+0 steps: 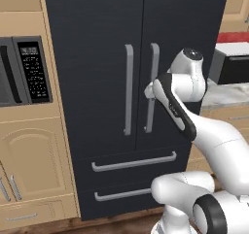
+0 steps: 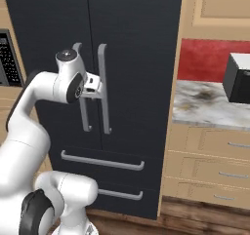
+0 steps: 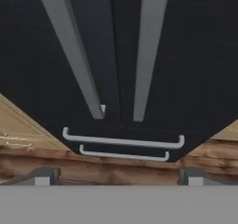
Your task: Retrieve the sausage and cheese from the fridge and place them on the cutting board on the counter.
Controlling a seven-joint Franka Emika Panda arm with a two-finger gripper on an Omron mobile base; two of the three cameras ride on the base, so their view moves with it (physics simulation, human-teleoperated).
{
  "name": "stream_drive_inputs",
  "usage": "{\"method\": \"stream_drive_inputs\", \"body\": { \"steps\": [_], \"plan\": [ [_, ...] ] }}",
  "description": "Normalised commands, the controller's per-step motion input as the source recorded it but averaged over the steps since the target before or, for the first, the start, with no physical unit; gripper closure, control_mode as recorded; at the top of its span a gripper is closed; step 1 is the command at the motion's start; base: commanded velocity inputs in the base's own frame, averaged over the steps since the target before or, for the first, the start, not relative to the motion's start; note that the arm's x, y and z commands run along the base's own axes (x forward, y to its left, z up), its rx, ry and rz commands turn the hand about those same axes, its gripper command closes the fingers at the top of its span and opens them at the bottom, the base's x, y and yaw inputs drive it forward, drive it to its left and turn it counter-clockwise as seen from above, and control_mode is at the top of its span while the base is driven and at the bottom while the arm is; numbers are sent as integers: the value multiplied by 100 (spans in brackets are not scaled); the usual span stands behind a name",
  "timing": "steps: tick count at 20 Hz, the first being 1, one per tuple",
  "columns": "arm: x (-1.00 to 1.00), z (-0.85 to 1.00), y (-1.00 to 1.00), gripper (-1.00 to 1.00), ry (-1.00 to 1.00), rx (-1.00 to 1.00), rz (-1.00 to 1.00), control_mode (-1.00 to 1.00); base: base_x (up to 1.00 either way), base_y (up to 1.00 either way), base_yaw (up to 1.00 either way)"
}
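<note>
The tall black fridge (image 1: 97,58) stands with both doors and both lower drawers closed. Its two grey bar handles (image 1: 129,90) run side by side down the middle. My gripper (image 1: 150,90) is at mid-height just in front of the right door's handle (image 2: 103,90). The hand view looks down along both handles to the drawers, and the fingertips (image 3: 44,175) stand far apart with nothing between them, so the gripper (image 3: 118,176) is open. The sausage and cheese are hidden behind the closed doors. The marble counter (image 2: 205,105) lies right of the fridge. The cutting board is out of view.
A black-panelled microwave sits in light wood cabinets left of the fridge. A dark boxy appliance (image 2: 239,78) stands on the counter before a red backsplash (image 2: 200,58). Wooden drawers (image 2: 215,156) lie under the counter, above a wooden floor.
</note>
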Motion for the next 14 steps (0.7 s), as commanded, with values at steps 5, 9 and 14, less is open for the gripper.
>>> {"method": "stream_drive_inputs", "body": {
  "steps": [5, 9, 14],
  "plan": [
    [44, 11, -23, -100, -13, 3, -2, -100, 0, 0, 0],
    [58, 2, -16, -100, 0, 1, -4, -100, 0, 0, 0],
    [56, -2, 0, -100, 0, 0, -2, -100, 0, 0, 0]
  ]
}}
